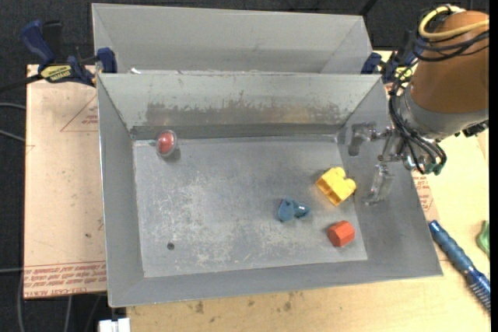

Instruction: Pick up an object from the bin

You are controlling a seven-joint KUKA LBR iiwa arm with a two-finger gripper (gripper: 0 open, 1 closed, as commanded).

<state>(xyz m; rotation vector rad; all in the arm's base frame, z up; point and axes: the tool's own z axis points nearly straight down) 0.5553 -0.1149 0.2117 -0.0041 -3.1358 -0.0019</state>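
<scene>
My gripper point(368, 169) hangs at the bin's right wall, open, with nothing between its two metal fingers point(379, 184). A yellow block point(335, 185) lies just left of the lower finger, apart from it. Further left on the floor is a small blue piece point(292, 210). A red cube point(341, 233) sits below the yellow block, near the bin's front right corner.
A small red ball point(166, 142) rests at the back left corner, far from the gripper. The arm with its orange cover and cables stands over the bin's right rim. The sloping right wall is close behind the fingers.
</scene>
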